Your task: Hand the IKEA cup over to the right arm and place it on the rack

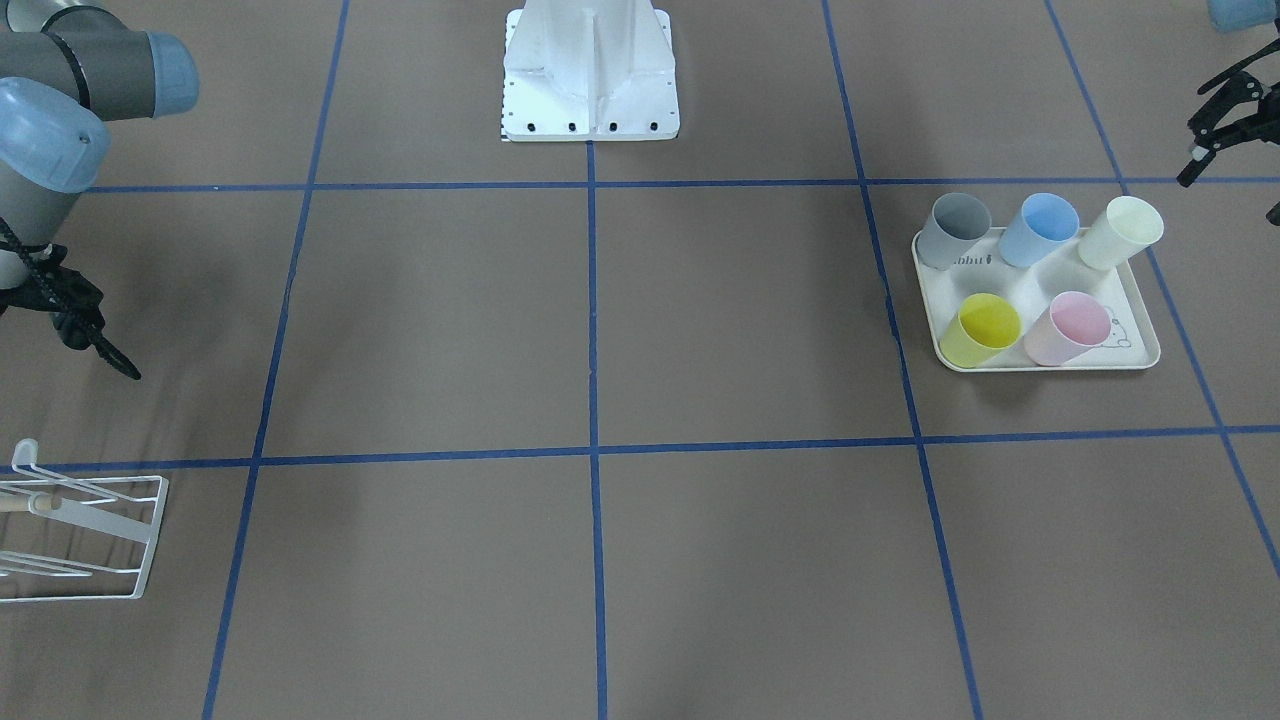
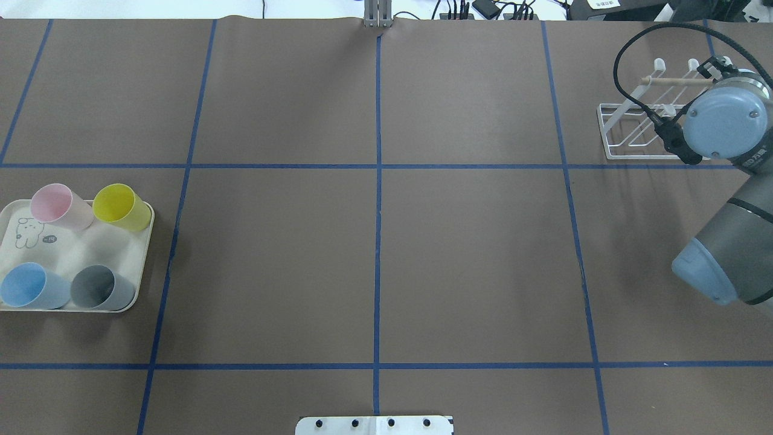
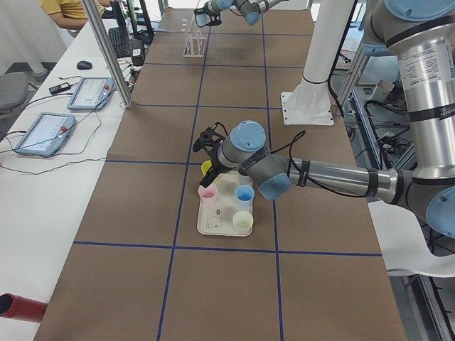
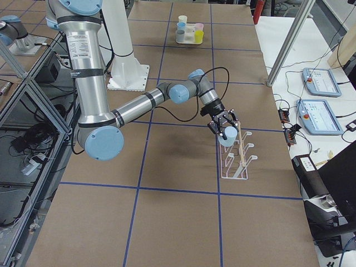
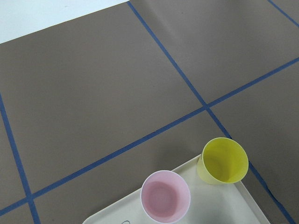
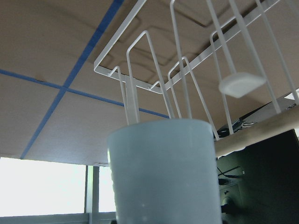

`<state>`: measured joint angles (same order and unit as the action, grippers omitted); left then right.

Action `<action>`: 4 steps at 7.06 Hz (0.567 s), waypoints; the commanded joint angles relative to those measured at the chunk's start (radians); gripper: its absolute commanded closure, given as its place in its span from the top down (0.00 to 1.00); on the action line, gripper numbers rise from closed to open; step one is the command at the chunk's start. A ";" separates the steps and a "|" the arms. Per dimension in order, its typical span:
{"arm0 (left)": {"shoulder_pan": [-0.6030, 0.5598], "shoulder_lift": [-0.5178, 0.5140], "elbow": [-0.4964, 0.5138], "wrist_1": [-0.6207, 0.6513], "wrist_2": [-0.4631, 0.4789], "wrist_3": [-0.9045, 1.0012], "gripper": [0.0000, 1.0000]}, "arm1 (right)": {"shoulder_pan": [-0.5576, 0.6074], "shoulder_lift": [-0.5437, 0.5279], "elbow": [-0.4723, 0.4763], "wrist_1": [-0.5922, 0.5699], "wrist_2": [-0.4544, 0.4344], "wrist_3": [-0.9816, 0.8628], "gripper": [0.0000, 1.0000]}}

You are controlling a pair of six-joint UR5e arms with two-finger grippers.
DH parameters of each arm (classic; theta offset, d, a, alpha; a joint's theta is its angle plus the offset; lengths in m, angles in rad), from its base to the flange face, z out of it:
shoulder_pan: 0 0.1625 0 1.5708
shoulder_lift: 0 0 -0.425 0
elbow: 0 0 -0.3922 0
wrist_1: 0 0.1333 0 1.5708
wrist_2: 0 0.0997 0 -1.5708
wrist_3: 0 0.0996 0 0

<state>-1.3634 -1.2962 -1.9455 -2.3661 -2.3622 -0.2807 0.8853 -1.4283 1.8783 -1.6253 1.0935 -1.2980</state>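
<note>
The right arm's black two-finger gripper (image 4: 225,132) pinches a pale blue plastic cup (image 6: 163,172) just beside the white wire rack (image 6: 132,100). The left arm's black gripper (image 1: 1195,135) hangs spread-fingered near the cream rectangular tray (image 1: 1140,350).

pale blue cup (image 6: 163,172), white rack (image 2: 640,158), cream rabbit-print tray (image 1: 1025,285), brown table (image 1: 750,320), blue gridlines (image 1: 592,320)

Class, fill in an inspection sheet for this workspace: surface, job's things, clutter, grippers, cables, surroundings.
Surface: brown table cover with blue tape grid.
Job's things: pale blue cup held at the rack; five cups upright on tray.
Clutter: nothing seen.
Grippers: right gripper shut on pale blue cup; left gripper open, empty.
Cables: black cable looped on right arm.
Surroundings: tablets on side bench; seated person.
</note>
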 commanded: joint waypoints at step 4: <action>0.000 0.000 -0.001 -0.001 0.000 0.000 1.00 | -0.002 0.002 -0.041 0.053 -0.007 -0.009 0.00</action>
<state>-1.3637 -1.2962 -1.9464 -2.3669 -2.3623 -0.2807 0.8836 -1.4267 1.8475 -1.5887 1.0863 -1.3027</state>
